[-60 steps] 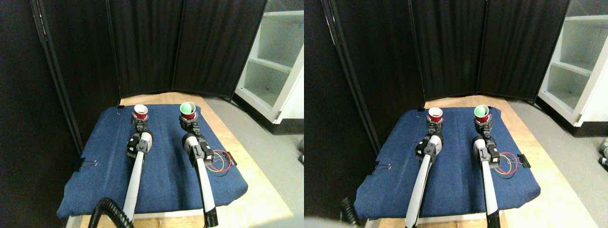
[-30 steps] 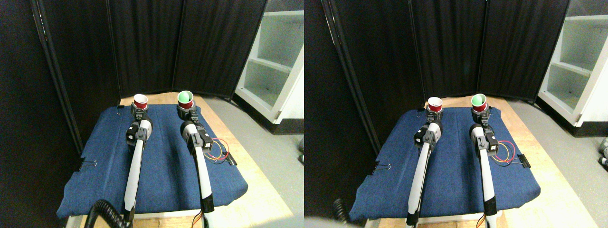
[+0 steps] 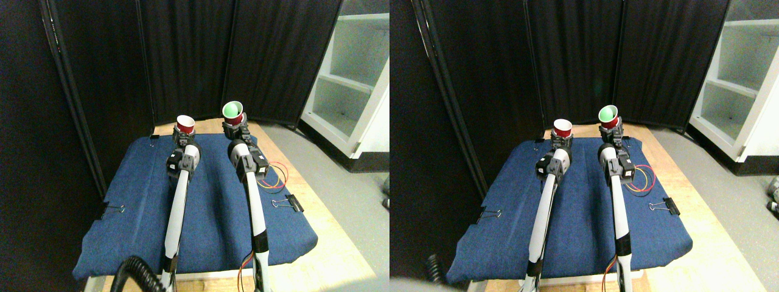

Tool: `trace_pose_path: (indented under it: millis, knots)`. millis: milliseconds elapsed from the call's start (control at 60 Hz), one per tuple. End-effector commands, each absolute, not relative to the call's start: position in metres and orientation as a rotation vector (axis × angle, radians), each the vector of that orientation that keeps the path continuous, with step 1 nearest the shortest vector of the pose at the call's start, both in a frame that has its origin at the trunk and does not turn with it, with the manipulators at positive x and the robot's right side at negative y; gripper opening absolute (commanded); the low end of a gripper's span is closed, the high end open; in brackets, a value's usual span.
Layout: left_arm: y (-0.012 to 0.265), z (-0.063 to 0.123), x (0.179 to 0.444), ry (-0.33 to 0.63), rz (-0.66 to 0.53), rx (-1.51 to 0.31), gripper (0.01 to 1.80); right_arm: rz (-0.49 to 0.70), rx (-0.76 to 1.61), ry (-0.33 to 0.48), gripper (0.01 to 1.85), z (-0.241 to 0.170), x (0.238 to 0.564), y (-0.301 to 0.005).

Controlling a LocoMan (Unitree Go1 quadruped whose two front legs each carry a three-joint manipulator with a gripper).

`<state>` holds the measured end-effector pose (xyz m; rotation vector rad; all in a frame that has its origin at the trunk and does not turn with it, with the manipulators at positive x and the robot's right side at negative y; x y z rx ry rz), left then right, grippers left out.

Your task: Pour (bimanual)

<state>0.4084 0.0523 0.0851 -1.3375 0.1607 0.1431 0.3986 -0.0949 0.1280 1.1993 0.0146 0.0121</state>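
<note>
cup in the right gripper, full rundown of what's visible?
The cup is small and red-walled with a pale rim, likely a disposable party cup. Its inside looks green; whether that is a lining or contents cannot be told. It is held off the blue cloth by the right gripper, which clasps its lower part. It is tilted, with its mouth turned partly toward the camera and leaning left toward the other red cup. The two cups do not touch.

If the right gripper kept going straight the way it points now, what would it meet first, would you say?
Probably the black folding screen behind the table. The right gripper, holding the green-lined red cup, points up and away towards it, and nothing shows between; depth is unclear.
</note>
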Motion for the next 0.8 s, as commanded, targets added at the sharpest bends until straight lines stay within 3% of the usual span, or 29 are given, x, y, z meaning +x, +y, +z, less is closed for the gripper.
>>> trace_pose_path:
  millis: [17,467,800]
  knots:
    - [0.047,0.086,0.412,0.154,0.125,-1.363,0.01,0.031,1.159,0.005,0.07,0.132,0.404,-0.091]
    - [0.04,0.083,0.411,0.167,0.13,-1.379,0.01,0.117,1.003,0.04,0.02,0.154,0.418,-0.077]
    - [0.035,0.091,0.404,0.192,0.11,-1.384,0.01,0.105,0.918,0.027,0.04,0.162,0.421,-0.074]
